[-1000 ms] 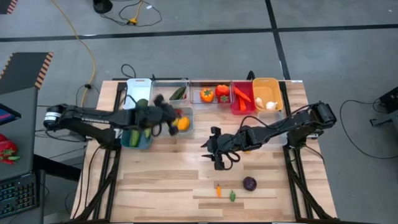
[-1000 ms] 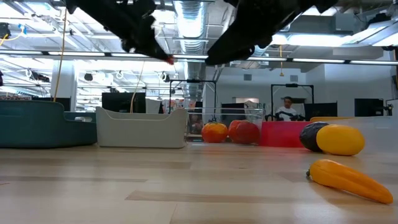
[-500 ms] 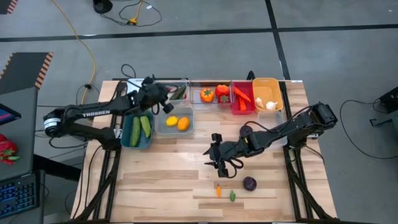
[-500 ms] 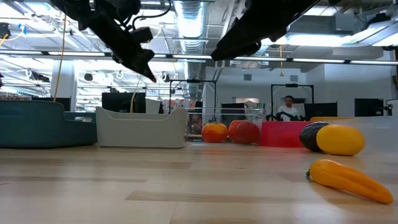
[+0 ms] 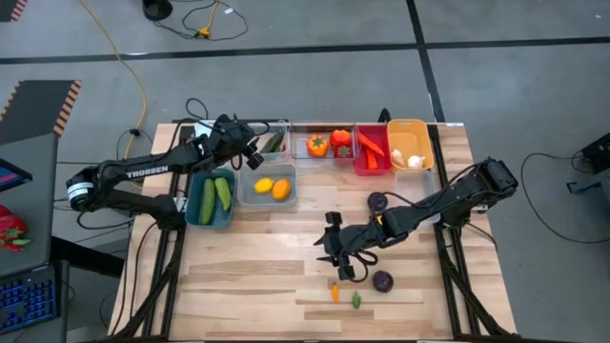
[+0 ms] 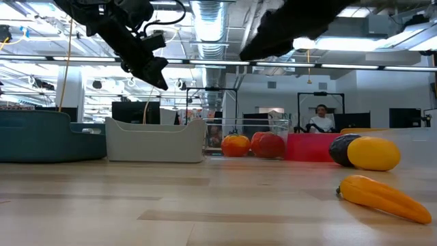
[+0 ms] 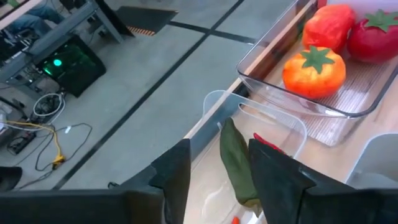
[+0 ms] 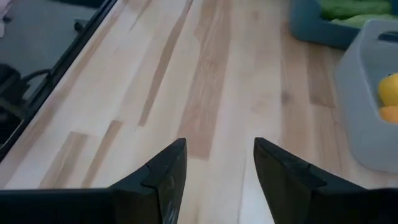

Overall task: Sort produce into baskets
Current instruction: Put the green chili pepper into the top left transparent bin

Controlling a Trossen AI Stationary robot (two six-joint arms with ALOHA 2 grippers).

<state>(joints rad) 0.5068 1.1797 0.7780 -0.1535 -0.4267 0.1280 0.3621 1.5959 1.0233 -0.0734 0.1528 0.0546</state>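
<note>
Now the left tool (image 7: 214,171), half open over the clear basket (image 7: 261,134), is already empty and the green pepper (image 7: 236,165) lies inside; the right tool (image 8: 214,171) is empty and half open.

Hidden and cropped detail. White tub (image 5: 212,131) — largely covered from above by the left gripper (image 5: 250,152), so its contents cannot be told. Clear tub (image 7: 261,165) in the left wrist view: near end cut by the picture's edge, a green piece (image 7: 237,163) and a red sliver (image 7: 268,145) inside it partly behind the fingers (image 7: 277,176). Two small items (image 5: 344,294) on the table's front — an orange pepper and a green pepper. Low view: both arms cropped at the top.
</note>
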